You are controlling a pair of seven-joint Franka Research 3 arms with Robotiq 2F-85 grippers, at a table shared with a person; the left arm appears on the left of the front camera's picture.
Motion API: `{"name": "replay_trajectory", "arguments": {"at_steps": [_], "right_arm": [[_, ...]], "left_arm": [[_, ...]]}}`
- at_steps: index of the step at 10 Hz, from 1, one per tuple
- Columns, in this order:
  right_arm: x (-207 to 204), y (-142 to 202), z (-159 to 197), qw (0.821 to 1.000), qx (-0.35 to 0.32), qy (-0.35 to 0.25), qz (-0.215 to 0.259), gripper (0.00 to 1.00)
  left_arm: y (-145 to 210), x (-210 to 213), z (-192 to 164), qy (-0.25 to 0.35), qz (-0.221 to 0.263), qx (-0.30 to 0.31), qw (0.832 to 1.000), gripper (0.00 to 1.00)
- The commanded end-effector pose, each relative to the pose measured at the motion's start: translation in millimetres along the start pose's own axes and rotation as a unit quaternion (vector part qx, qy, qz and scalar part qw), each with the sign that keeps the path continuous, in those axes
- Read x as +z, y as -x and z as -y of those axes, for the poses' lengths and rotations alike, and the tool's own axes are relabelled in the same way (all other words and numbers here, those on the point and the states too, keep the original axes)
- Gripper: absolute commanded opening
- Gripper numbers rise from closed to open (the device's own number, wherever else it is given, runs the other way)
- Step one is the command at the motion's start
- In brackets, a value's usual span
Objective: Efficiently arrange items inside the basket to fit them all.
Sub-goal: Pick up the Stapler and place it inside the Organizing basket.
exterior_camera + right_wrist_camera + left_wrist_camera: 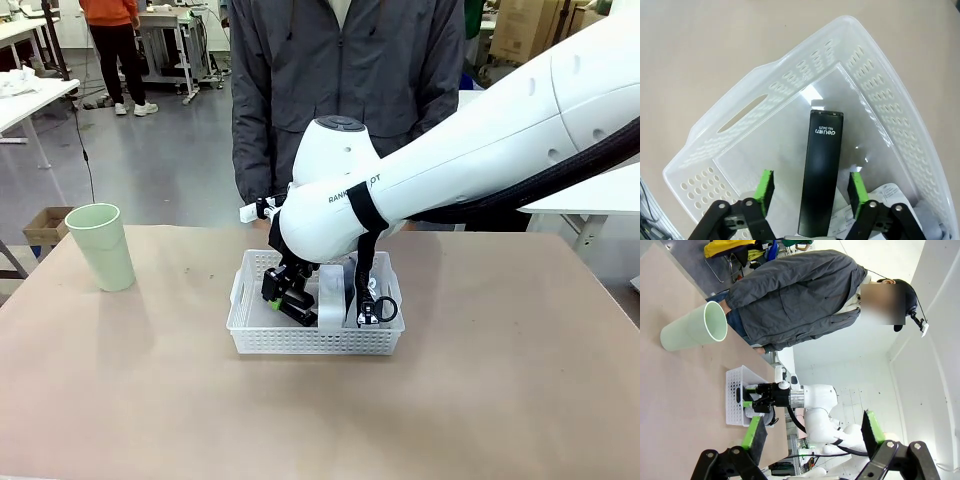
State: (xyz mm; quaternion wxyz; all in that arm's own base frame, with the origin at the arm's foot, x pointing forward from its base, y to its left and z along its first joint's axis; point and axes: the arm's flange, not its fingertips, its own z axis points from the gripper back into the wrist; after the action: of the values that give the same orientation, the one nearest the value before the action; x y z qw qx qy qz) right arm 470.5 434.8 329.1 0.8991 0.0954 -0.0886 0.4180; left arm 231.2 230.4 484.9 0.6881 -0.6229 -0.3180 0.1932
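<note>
Reaching into the basket, the right gripper hangs low; the cup stands outside on the tan table. Left wrist view: left gripper spread, empty, well apart from the basket. Right wrist view: parted pads straddle the stapler on the basket floor, untouched; an off-centre close would likely skew it. Grey workshop floor beyond

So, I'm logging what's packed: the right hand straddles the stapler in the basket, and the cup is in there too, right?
No: the cup stands on the table outside the basket, to its left, as the front view shows. The right hand does straddle the stapler in the basket.
</note>
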Motion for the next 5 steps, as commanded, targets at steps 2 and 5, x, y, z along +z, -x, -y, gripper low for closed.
{"name": "replay_trajectory", "arguments": {"at_steps": [2,5], "right_arm": [[0.7,-5.0,-3.4,1.0,-0.016,0.018,0.006,1.0],[14.9,0.7,6.2,0.999,-0.022,-0.016,0.021,1.0]], "left_arm": [[1.8,0.2,1.0,0.013,0.003,-0.007,1.0,1.0],[1.8,0.2,1.0,0.013,0.003,-0.007,1.0,1.0]]}}
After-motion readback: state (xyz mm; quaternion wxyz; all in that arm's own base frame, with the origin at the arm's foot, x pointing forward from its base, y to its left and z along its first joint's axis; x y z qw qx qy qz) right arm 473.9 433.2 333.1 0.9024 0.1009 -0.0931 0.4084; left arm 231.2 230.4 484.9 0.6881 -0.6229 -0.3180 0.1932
